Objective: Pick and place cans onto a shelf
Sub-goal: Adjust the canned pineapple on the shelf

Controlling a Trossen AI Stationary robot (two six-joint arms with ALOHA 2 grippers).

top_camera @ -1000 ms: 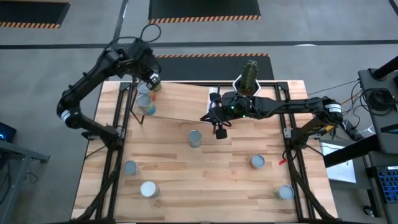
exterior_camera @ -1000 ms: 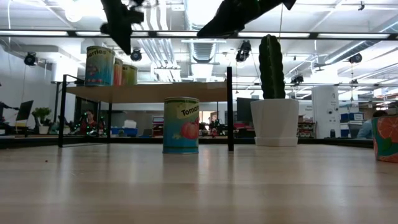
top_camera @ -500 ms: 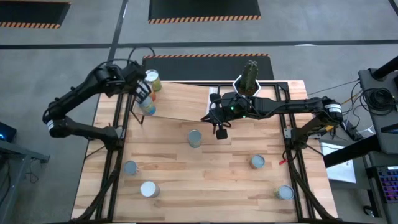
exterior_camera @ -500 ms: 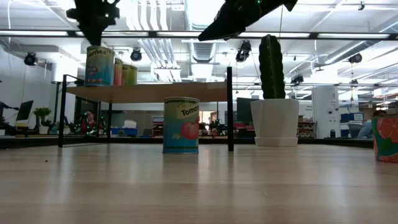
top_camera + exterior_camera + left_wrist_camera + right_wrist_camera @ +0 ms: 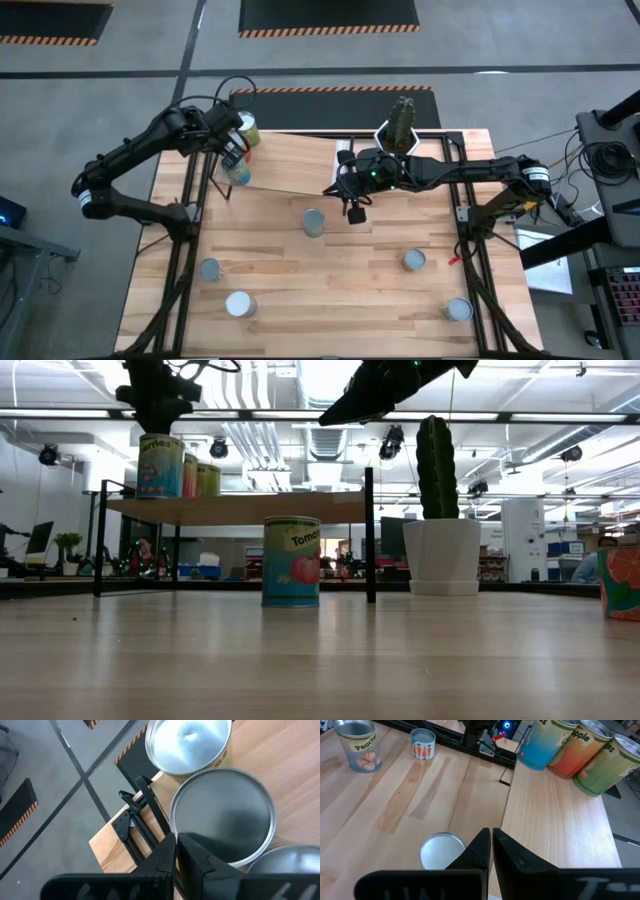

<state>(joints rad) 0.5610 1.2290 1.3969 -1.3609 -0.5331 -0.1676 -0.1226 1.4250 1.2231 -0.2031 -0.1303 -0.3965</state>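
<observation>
Three cans stand in a row on the left end of the pale shelf (image 5: 290, 165): a far one (image 5: 246, 128), a middle one (image 5: 222, 815) and a near blue one (image 5: 238, 173). My left gripper (image 5: 229, 149) is shut and empty, close above the middle can; it also shows in the left wrist view (image 5: 175, 847) and the low view (image 5: 158, 410). My right gripper (image 5: 352, 208) is shut and empty, held high beside the shelf's right end, near a tomato can (image 5: 314, 222) that stands on the tabletop. Several more cans stand on the table.
Loose cans stand at the near left (image 5: 209, 269) (image 5: 239, 304) and near right (image 5: 414, 260) (image 5: 458, 309). A white pot with a cactus (image 5: 400, 125) stands at the far edge behind my right arm. The shelf rests on dark posts (image 5: 369, 530) above the tabletop.
My left gripper has moved from over the far can toward the table's left and near edges, and now hangs over the middle can. The three cans on the shelf have stayed in place.
</observation>
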